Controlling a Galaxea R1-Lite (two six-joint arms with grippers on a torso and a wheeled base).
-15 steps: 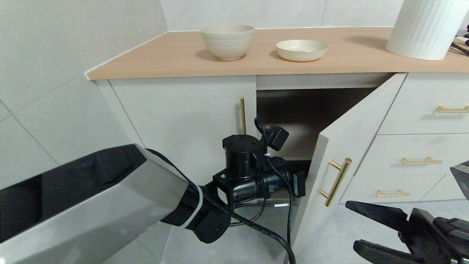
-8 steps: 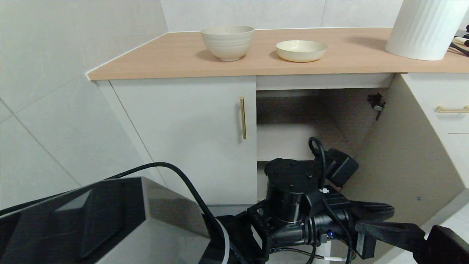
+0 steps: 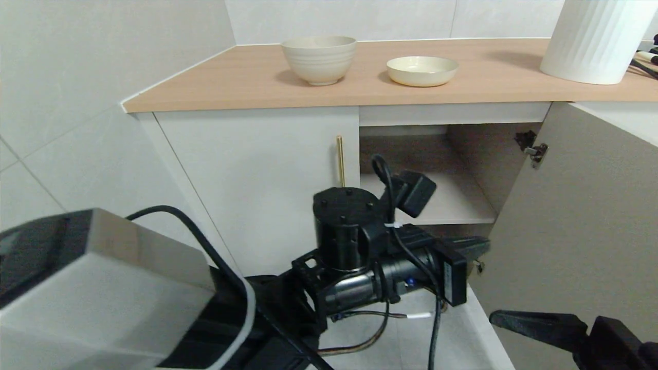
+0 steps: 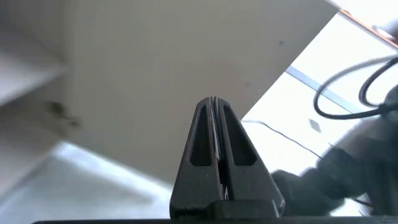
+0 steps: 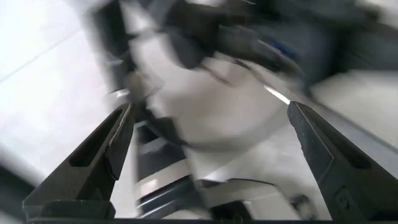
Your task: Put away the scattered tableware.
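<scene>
A deep cream bowl (image 3: 318,59) and a shallow cream dish (image 3: 422,70) stand side by side on the wooden countertop (image 3: 231,82). Below them the cabinet is open, its door (image 3: 576,231) swung wide to the right. My left gripper (image 3: 480,246) is low in front of the opening, close to the door's inner face. In the left wrist view the left gripper (image 4: 213,109) is shut with nothing in it. Lower right, one finger (image 3: 534,322) of my right gripper pokes in. The right gripper (image 5: 208,121) is open and holds nothing.
A tall white ribbed container (image 3: 596,41) stands at the counter's back right. Inside the cabinet a bare shelf (image 3: 426,200) shows. The left cabinet door (image 3: 257,180) is closed, with a brass handle (image 3: 340,159). A tiled wall bounds the left side.
The cabinet door has swung from half open to wide open. My left arm went right and down with it, then came back up and left. The right gripper shifted slightly.
</scene>
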